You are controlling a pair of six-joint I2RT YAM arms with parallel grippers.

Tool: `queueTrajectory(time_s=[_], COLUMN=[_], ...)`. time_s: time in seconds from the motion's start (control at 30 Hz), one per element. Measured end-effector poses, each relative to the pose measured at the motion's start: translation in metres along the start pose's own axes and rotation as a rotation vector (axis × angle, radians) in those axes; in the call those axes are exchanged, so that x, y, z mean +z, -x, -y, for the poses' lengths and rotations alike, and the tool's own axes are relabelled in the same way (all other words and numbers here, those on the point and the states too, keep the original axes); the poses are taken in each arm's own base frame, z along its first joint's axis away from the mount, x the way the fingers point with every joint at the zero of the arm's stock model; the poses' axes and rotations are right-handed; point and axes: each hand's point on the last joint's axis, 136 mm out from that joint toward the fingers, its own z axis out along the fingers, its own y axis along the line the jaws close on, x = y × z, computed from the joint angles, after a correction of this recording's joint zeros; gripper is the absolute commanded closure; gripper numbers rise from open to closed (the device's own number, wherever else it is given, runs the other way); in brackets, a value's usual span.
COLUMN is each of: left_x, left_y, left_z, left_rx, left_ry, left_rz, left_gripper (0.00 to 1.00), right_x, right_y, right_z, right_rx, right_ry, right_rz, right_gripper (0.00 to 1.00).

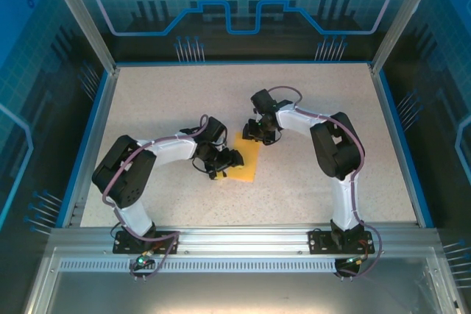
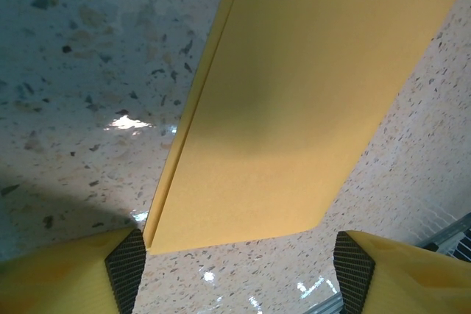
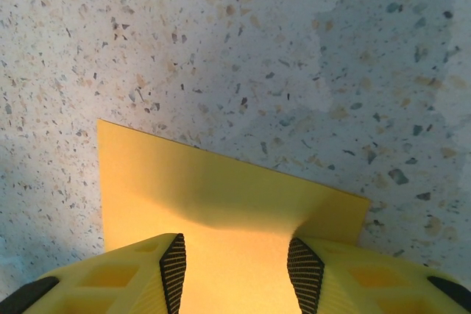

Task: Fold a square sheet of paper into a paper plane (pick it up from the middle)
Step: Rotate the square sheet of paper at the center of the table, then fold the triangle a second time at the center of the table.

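The square sheet of paper [image 1: 247, 161] is orange-yellow and lies flat on the speckled table, folded over into a narrow strip. In the left wrist view the paper [image 2: 294, 108] shows two layers, with the lower edge peeking out along its left side. My left gripper [image 1: 224, 165] is open at the strip's near-left end. Its jaws [image 2: 239, 273] stand wide apart just short of the paper's end, with nothing between them. My right gripper [image 1: 259, 131] is open over the far end, both its fingertips over the paper [image 3: 221, 189], within its width. The paper plane is out of view.
The speckled tabletop [image 1: 176, 101] is bounded by a blue rim [image 1: 92, 137] and metal frame posts. An aluminium rail [image 1: 243, 239] with both arm bases runs along the near edge. The right arm's elbow [image 1: 337, 145] rises to the right of the paper.
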Motion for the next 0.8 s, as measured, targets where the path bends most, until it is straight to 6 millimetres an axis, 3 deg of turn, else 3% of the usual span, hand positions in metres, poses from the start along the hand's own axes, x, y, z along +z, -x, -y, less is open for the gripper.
queueTrajectory(time_s=[0.4, 0.8], left_x=[0.0047, 0.0023], left_y=[-0.0019, 0.0014], left_z=[0.0092, 0.0021], left_rx=[0.023, 0.063], left_ry=[-0.032, 0.027], left_rz=[-0.021, 0.005], left_gripper=[0.28, 0.28], right_x=[0.0004, 0.0003], right_y=[0.0006, 0.0007], right_z=[-0.0005, -0.0005], right_rx=[-0.001, -0.001], right_ry=[0.003, 0.004], right_rz=[0.003, 0.004], right_gripper=[0.53, 0.53])
